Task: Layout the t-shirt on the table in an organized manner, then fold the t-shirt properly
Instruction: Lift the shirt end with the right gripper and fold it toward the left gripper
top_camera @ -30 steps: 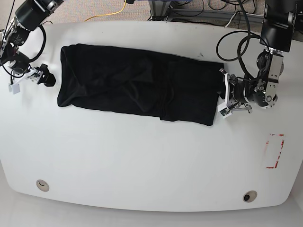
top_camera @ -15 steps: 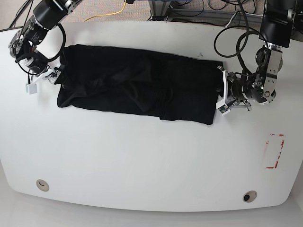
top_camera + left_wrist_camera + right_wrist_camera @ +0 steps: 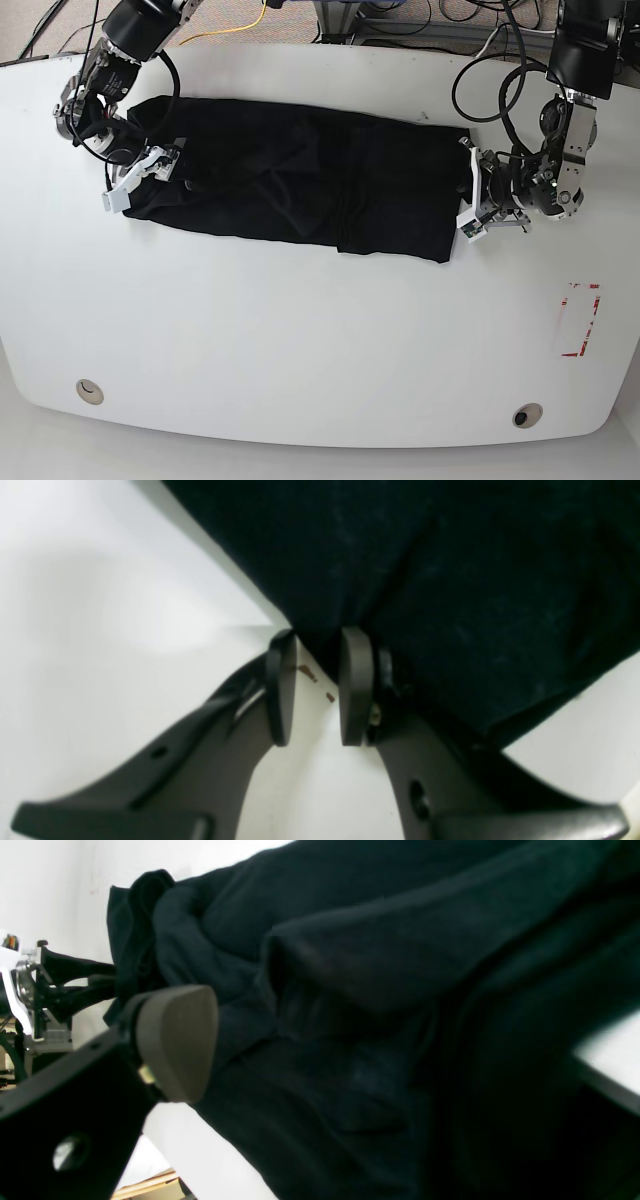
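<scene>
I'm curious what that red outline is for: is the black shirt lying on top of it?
No, the t-shirt lies across the far half of the table, while the red tape outline sits bare near the table's edge, apart from it.

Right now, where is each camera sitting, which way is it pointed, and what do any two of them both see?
Base: overhead, looking down on the white table and black t-shirt; both arms show.
Left wrist: low behind the left gripper, facing the shirt's edge; its two fingers show.
Right wrist: behind the right gripper, looking along the rumpled shirt; one finger pad shows, and the other arm beyond.
Shared: all three see the shirt and table.
</scene>
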You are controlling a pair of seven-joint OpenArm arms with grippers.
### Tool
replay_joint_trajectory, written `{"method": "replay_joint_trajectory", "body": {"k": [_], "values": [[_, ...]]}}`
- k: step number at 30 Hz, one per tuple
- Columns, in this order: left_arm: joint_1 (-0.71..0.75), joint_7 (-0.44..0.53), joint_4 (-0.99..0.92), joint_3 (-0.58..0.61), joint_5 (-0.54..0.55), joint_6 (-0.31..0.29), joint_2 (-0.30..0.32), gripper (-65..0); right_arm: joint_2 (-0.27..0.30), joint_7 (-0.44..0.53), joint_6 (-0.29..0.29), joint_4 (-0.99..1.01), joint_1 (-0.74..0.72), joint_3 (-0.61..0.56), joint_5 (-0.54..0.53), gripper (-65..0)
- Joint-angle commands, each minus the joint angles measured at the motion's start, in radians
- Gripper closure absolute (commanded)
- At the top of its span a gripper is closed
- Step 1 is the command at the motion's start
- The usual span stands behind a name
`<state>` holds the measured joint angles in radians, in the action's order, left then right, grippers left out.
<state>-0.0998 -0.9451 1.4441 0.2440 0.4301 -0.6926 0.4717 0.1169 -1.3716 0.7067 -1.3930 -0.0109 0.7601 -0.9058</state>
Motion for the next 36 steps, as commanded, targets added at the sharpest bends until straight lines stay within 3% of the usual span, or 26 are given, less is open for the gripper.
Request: {"method": "replay_joint_trajectory", "body": {"k": [1,5,8,9,14,27,36], "values": [[0.010,-0.062,-0.004,0.007,-0.037,-0.006,0.008,-13.7,0.019,-0.025,-0.009,-0.012,-0.005,0.005,0.026,-65.0],[0.024,-0.062,-0.004,0.007,-0.037,-0.006,0.008,-13.7,0.025,-0.025,-0.009,-0.012,-0.008,0.003,0.026,-61.7],[0.027,-0.062,-0.004,0.005,-0.037,-0.006,0.008,-13.7,0.045,-0.025,-0.009,-0.007,-0.022,0.003,0.026,-45.7],[0.027,-0.062,-0.004,0.007,-0.037,-0.006,0.006,-13.7,0.046,-0.025,-0.009,-0.007,-0.022,0.003,0.026,-35.7],[0.028,-0.062,-0.004,0.007,-0.037,-0.006,0.006,-13.7,0.048,-0.025,-0.009,-0.012,-0.031,0.000,0.029,0.0],[0.028,-0.062,-0.004,0.010,-0.038,-0.006,-0.018,-13.7,0.057,-0.025,-0.009,-0.225,-0.010,0.000,0.029,0.0],[0.016,-0.062,-0.006,0.077,-0.081,-0.006,-0.109,-13.7,0.060,-0.025,-0.009,-0.420,0.035,-0.073,0.029,0.0]]}}
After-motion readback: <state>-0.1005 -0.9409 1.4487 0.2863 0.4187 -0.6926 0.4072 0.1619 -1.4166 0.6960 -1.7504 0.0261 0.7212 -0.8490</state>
